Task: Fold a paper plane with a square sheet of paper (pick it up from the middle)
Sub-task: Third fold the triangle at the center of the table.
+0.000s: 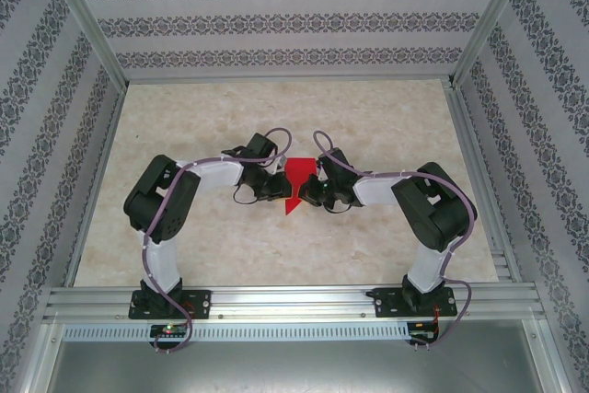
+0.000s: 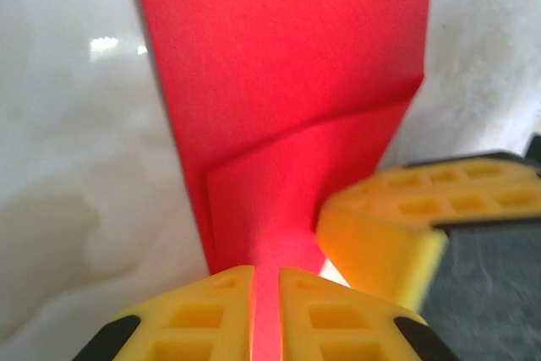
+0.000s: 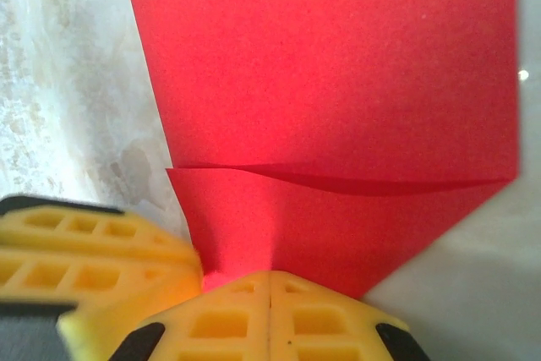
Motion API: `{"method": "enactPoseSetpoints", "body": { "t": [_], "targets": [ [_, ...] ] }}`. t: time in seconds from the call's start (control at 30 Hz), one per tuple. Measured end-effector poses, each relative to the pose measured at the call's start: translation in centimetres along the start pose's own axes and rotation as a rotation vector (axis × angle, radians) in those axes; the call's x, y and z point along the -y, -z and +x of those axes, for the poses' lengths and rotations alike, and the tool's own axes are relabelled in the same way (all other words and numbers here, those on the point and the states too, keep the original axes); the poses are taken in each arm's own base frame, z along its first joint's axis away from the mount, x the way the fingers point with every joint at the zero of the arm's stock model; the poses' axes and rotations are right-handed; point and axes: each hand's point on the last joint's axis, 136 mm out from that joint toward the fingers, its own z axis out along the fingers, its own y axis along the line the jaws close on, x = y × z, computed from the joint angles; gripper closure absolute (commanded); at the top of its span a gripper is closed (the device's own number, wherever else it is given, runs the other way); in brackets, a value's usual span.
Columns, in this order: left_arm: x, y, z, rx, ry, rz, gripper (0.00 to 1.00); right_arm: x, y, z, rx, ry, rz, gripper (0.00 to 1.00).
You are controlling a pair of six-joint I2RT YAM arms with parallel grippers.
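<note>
We're at the middle of the pale marbled table. The red paper is lying flat there, partly folded, with its sharp tip pointing toward 6 o'clock, at the arm bases. Both arms are bending in over it. The left gripper is reaching in from 9 o'clock and the right gripper from 3 o'clock. The two are meeting almost nose to nose over the paper's lower half.

From the left wrist, the yellow fingers are standing with just a narrow slit between them, and red is showing through that slit. Whether they are pinching the paper or only sitting on it, I cannot tell. A folded flap is lying across the paper ahead, its edge slanting up toward 2 o'clock. At 4 o'clock, one yellow finger of the right gripper is sitting at the paper's edge.

From the right wrist, the fingertips are pressing fully together, jaws closed with no gap. They are meeting the paper's near edge at 6 o'clock, but I cannot tell whether any paper is caught between them. A flap edge is running side to side across the paper just ahead, slightly lifted and casting a thin shadow. At 8 o'clock, the left gripper's yellow finger is sitting just beside the paper, close to these tips.
</note>
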Motion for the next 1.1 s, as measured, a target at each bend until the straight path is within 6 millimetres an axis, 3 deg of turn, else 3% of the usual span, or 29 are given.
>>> {"method": "enactPoseSetpoints", "body": {
  "t": [0.27, 0.53, 1.1],
  "targets": [
    [1.8, 1.1, 1.0, -0.011, -0.010, 0.077, 0.94, 0.0, -0.1, -0.1, -0.001, -0.007, 0.000, 0.94],
    [0.8, -0.3, 3.8, -0.076, 0.013, 0.055, 0.97, -0.1, -0.2, -0.2, -0.002, -0.009, 0.002, 0.94],
    [-0.9, -0.5, 4.3, -0.059, -0.015, -0.011, 0.96, -0.1, -0.2, -0.2, -0.013, -0.011, 0.014, 0.94]
  ]
}}
